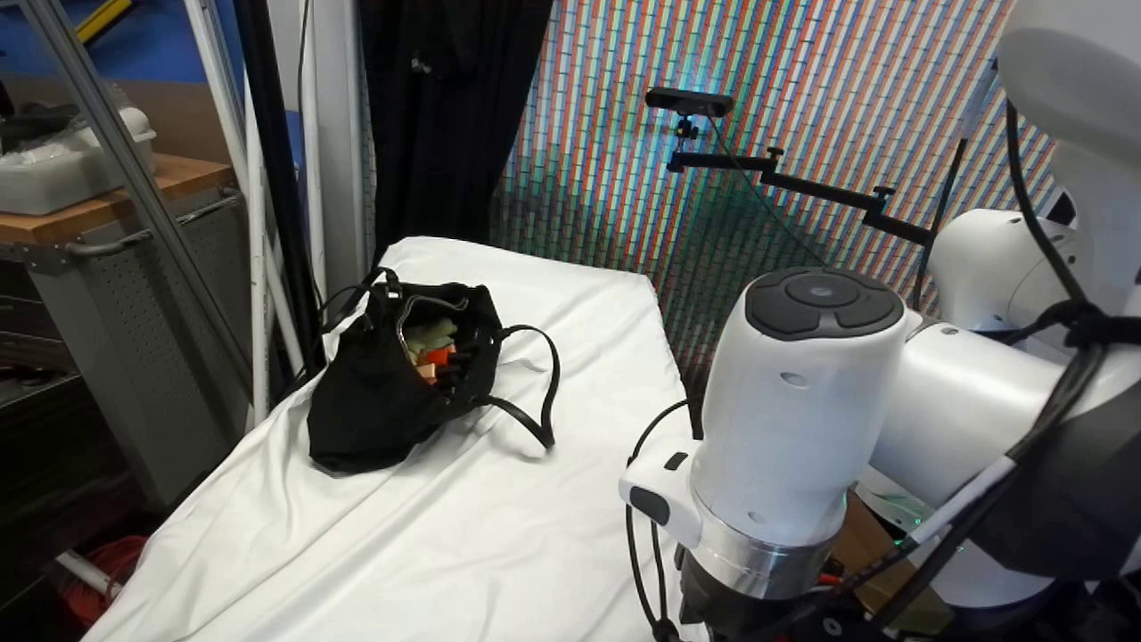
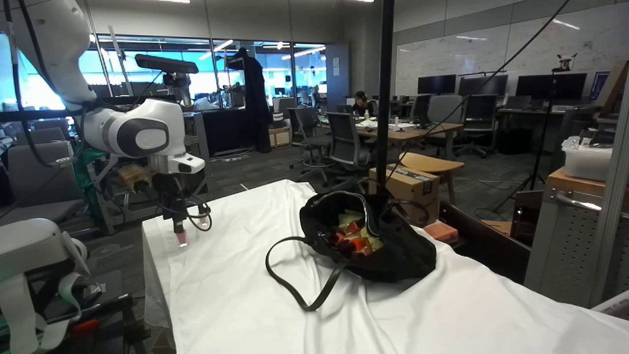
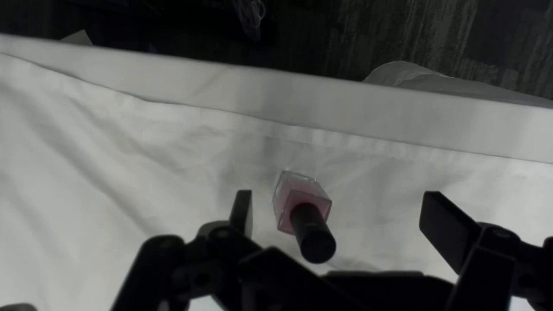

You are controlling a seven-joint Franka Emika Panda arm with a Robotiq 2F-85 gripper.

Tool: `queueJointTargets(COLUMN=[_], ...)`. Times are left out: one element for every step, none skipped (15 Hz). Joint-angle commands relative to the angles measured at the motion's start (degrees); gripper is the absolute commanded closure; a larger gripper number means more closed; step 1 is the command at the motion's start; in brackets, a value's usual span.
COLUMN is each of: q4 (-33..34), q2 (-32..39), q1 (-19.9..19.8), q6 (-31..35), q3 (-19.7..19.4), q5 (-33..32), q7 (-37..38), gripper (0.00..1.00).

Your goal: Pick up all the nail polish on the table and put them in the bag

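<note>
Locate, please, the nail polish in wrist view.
In the wrist view, the nail polish is just right of centre, between the tool's open jaws, nearer the left one.

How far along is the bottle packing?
Looks done: orange-red bottles in the black bag. In hand: nothing gripped; in the wrist view, the open gripper flanks a pink bottle. Left: that one and, apparently, a second pink bottle in an exterior view.

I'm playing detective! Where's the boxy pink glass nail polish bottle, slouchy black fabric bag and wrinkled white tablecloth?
Pink nail polish bottle (image 3: 306,216): wrist view, on its black cap.
Black bag (image 1: 383,397): in an exterior view, on its outer wall.
White tablecloth (image 1: 504,508): in an exterior view, on a bare stretch.
</note>
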Motion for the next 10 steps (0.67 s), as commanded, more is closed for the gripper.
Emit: queueJointTargets(q4=[-0.70, -0.63, -0.65, -0.61, -0.57, -0.53, -0.47, -0.45, -0.47, -0.49], q2=[0.88, 1.22, 1.55, 1.87, 2.26, 2.62, 3.09, 3.38, 3.55, 3.75], q1=[0.81, 0.95, 1.08, 1.14, 1.22, 1.29, 1.37, 1.36, 1.34, 1.38], q6=[3.74, 4.25, 5.01, 5.38, 5.86, 6.22, 6.65, 6.70, 6.78, 6.93], q3=[0.32, 0.19, 0.06, -0.06, -0.22, -0.38, -0.64, -0.73, -0.82, -0.99], q5=[0.94, 0.61, 0.49, 0.43, 0.24, 0.03, -0.18, -0.15, -0.11, -0.23], q7=[0.80, 0.96, 1.24, 1.41, 1.61, 1.78, 2.17, 2.26, 2.36, 2.49], gripper=[0.00, 0.00, 0.00, 0.00, 0.00, 0.00, 0.00, 0.00, 0.00, 0.00])
